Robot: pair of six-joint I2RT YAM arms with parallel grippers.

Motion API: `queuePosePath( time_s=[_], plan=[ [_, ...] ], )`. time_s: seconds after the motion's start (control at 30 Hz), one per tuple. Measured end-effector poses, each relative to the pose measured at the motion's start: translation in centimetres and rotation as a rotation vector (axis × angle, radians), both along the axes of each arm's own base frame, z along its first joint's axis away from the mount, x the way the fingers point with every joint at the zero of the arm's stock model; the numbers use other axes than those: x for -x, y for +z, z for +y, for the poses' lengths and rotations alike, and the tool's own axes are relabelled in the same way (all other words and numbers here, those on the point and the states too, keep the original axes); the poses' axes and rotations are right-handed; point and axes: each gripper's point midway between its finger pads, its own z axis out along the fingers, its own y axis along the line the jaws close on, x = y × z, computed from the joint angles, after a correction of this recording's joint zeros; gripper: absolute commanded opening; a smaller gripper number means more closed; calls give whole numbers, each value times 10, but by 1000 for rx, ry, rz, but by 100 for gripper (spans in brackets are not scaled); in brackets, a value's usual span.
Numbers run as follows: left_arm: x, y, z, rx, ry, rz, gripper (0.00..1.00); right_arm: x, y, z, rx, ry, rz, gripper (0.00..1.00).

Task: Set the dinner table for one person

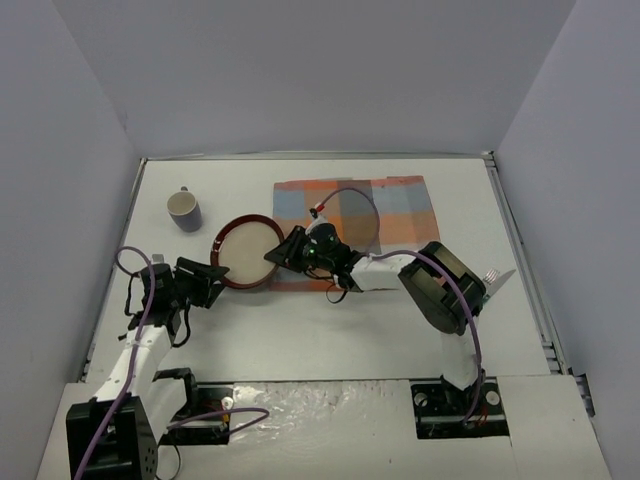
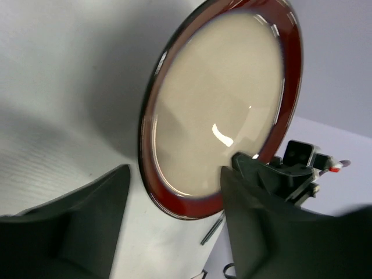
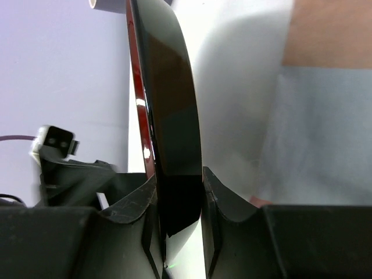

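A round plate (image 1: 245, 252) with a dark red rim and cream centre is held above the white dinner table (image 1: 330, 330), just left of the plaid mat (image 1: 390, 205). My right gripper (image 1: 283, 253) is shut on the plate's right rim. In the right wrist view the plate (image 3: 168, 104) stands edge-on between the gripper's (image 3: 179, 212) two fingers. My left gripper (image 1: 212, 280) is open at the plate's near-left edge. In the left wrist view its gripper (image 2: 174, 232) has its jaws wide apart just short of the plate (image 2: 224, 104). The plate is lifted.
A grey mug (image 1: 184, 210) stands upright at the back left, beyond the plate. A flat silvery item (image 1: 497, 277) lies by the right arm near the table's right rail. Grey walls enclose the table on three sides.
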Motion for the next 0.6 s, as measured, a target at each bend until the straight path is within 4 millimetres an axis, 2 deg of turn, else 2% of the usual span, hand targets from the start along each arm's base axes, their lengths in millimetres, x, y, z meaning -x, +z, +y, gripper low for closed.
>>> queuePosePath(
  time_s=[0.13,0.23,0.3,0.4,0.5,0.6],
  plan=[
    [-7,17,0,-34,-34,-49,92,-2,-11,-22,39,-23,21,0],
    [-15,44,1,-94,-74,-108,97,-7,-16,-46,74,-55,40,0],
    [-19,65,3,-148,-105,-148,97,-14,-12,-67,82,-86,45,0],
    [-20,93,9,-274,-160,-190,97,-30,5,-102,82,-140,33,0],
    [-20,117,20,-421,-192,-228,97,-51,34,-140,63,-203,-10,0],
    [-14,116,34,-555,-214,-203,97,-74,62,-180,39,-284,-73,0]
  ],
)
